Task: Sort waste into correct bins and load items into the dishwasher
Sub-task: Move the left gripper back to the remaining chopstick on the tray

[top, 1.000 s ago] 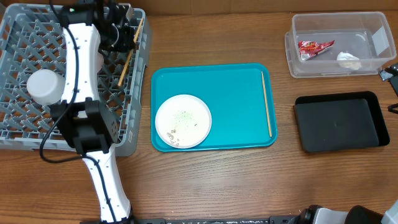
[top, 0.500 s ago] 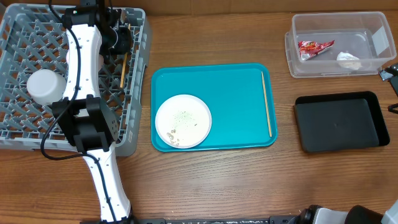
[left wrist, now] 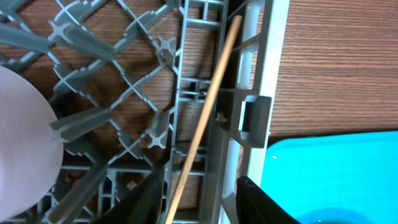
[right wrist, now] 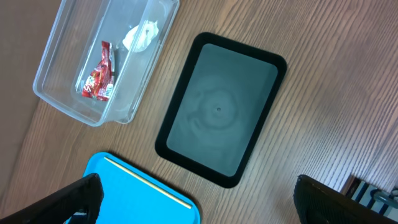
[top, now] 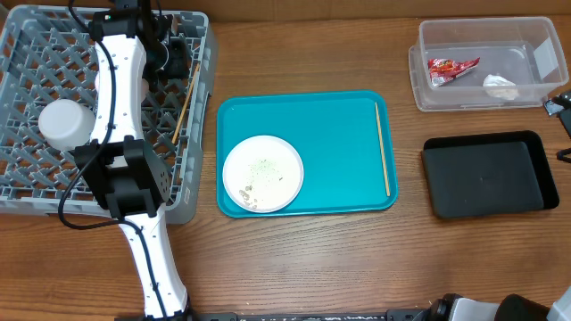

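Note:
My left gripper (top: 175, 59) hangs over the right side of the grey dishwasher rack (top: 27, 192). Its fingers (left wrist: 202, 208) are open, either side of a wooden chopstick (left wrist: 208, 112) without touching it. That chopstick lies inside the rack along its right wall (top: 185, 96). A white cup (top: 62, 123) stands in the rack. A second chopstick (top: 382, 148) and a white plate with crumbs (top: 262, 173) lie on the teal tray (top: 339, 116). My right gripper (right wrist: 205, 205) is wide open and empty, high above the table's right edge (top: 562, 107).
A clear bin (top: 526, 36) at the back right holds a red wrapper (top: 451, 69) and a crumpled white tissue (top: 500, 86). An empty black bin (top: 486, 174) sits in front of it. Bare wooden table lies between the tray and the bins.
The chopstick by the left gripper has dropped and slid toward the near side along the rack's right wall. The left gripper shifted slightly. The right arm has not moved.

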Motion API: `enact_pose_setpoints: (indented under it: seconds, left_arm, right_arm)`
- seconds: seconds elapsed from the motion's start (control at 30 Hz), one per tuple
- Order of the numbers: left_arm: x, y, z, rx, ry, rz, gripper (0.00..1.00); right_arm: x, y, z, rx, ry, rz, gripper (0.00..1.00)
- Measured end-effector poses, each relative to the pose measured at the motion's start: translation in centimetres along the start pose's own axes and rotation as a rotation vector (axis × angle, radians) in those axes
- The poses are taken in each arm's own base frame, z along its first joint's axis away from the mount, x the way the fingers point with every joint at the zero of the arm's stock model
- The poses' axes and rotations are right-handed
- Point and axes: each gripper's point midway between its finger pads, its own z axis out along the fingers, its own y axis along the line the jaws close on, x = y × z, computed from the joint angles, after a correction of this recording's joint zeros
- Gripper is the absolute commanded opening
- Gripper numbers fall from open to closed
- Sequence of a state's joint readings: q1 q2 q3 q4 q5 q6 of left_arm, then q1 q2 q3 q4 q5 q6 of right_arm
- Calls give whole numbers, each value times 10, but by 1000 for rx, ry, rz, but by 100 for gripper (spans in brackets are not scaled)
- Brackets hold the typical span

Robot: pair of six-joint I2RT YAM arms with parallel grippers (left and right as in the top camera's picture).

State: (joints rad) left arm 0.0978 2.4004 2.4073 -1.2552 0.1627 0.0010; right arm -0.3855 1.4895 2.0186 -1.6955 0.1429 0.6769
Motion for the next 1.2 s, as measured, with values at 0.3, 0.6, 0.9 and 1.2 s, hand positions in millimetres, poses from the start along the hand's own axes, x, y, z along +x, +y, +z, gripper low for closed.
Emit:
enact_pose_setpoints:
  seconds: [0.3,0.6,0.9,1.2]
  left_arm:
    - [-23,-75,-25,435,-92,16,60]
    - [-19,-206,-115,1126,-101,156,100]
    - [79,-333,-77,934,241,170,100]
    - [161,-397,-17,241,116,174,83]
  right_arm:
    - [0,0,0,0,1,0,99]
    - [0,0,0,0,0,0,100]
    - [0,0,0,0,0,0,100]
    - [0,0,0,0,0,0,100]
